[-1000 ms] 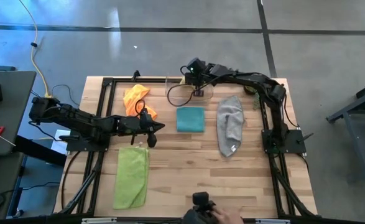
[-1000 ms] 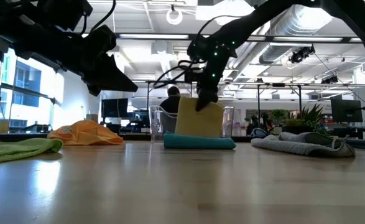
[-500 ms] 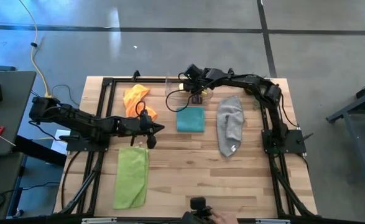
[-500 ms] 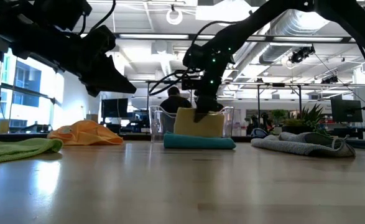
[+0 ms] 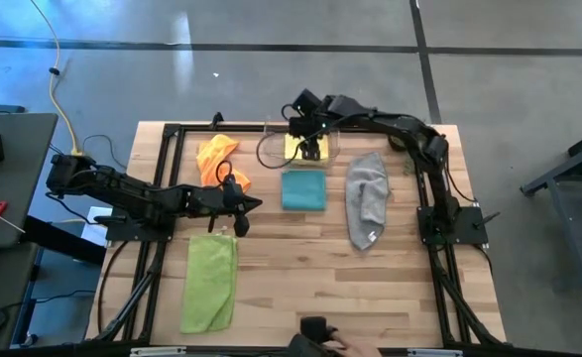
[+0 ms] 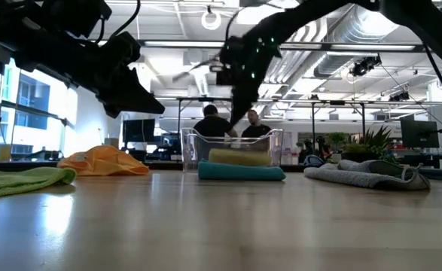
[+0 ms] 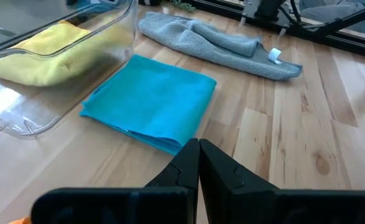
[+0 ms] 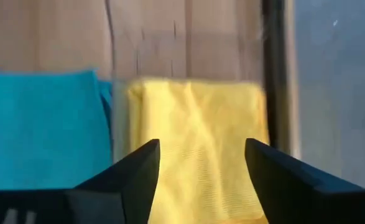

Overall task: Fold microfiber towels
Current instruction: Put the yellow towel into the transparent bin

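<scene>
Yellow towel [image 8: 194, 146] lies in the bin [image 7: 76, 68]; right hand [image 8: 198, 163] above, fingers apart.

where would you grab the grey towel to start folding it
Take the grey towel by its narrow end with the white tag, nearest the table's front edge, coming from above. It lies long, rumpled and flat, so an end corner lifts most easily.
</scene>
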`<state>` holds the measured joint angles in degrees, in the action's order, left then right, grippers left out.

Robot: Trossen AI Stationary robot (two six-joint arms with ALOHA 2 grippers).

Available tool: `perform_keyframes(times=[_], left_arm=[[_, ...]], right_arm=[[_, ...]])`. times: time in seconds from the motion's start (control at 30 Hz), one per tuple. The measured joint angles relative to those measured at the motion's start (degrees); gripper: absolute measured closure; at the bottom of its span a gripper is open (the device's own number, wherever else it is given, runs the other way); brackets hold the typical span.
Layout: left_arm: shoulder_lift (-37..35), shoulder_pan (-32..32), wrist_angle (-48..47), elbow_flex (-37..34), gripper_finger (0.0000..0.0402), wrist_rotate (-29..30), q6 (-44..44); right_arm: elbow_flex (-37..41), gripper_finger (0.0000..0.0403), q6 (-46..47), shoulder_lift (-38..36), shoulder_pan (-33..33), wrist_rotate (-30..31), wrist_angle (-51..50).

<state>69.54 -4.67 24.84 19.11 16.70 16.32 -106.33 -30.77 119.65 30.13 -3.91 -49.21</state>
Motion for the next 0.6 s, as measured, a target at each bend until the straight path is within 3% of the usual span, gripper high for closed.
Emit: perform_keyframes(times=[0.13,0.23,0.37,0.47,0.6], left_arm=[[0.0,0.3,-0.1,0.0,0.0401,-0.1,-0.1],[0.0,0.7,-0.1,0.0,0.0401,-0.1,-0.4],[0.0,0.7,-0.1,0.0,0.0401,-0.1,-0.4],[0.0,0.7,-0.1,0.0,0.0401,-0.1,-0.9],[0.0,0.7,-0.2,0.0,0.0401,-0.1,-0.9]], right_arm=[[-6.4,0.0178,-0.1,-0.1,1.6,-3.1,-4.2],[-7.2,0.0212,0.4,-0.1,3.6,-6.1,-5.3],[-7.2,0.0313,2.4,3.2,6.1,-11.5,-6.6],[-7.2,0.0387,2.0,7.2,6.8,-12.1,-6.7],[-7.2,0.0376,1.6,11.4,6.8,-12.1,-5.7]])
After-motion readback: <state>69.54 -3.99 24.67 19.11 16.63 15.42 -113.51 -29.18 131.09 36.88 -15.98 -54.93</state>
